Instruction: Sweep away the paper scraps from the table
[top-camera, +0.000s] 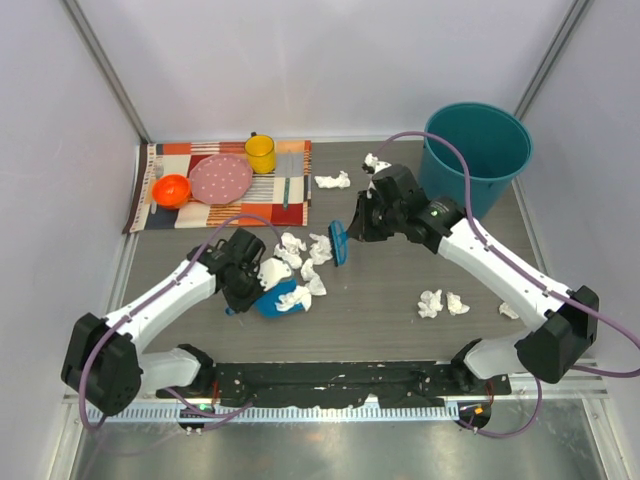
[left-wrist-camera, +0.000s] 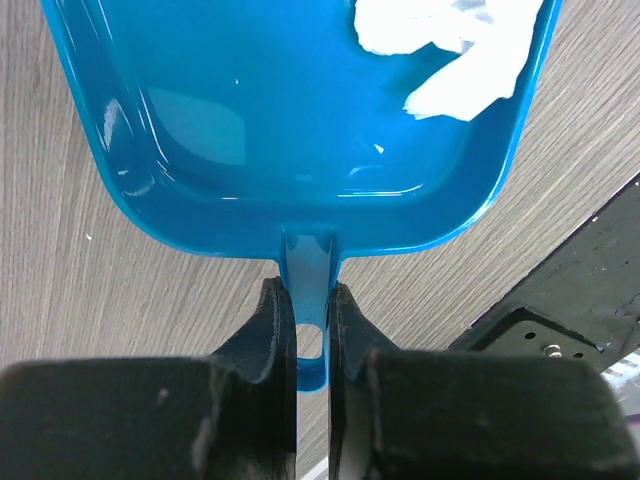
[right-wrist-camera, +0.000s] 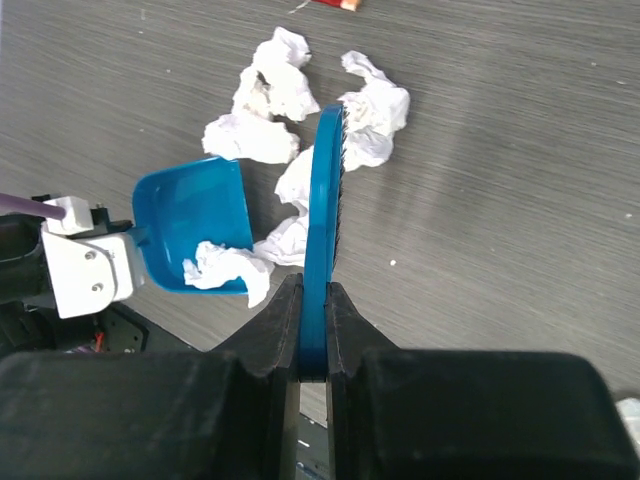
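Scraps (right-wrist-camera: 270, 100) bunched around brush (right-wrist-camera: 322, 180) ahead of right tool (right-wrist-camera: 315, 297); one in dustpan (right-wrist-camera: 190, 210).

About ten paper scraps (top-camera: 333, 181); one each: dustpan (top-camera: 271, 305), brush (top-camera: 339, 243), bucket (top-camera: 482, 186), cup (top-camera: 260, 153), bowl (top-camera: 171, 189), plate (top-camera: 221, 178).

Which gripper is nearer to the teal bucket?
Right. The right gripper, shut on the brush, is left of and in front of the teal bucket; the left gripper, shut on the dustpan, is much farther left.
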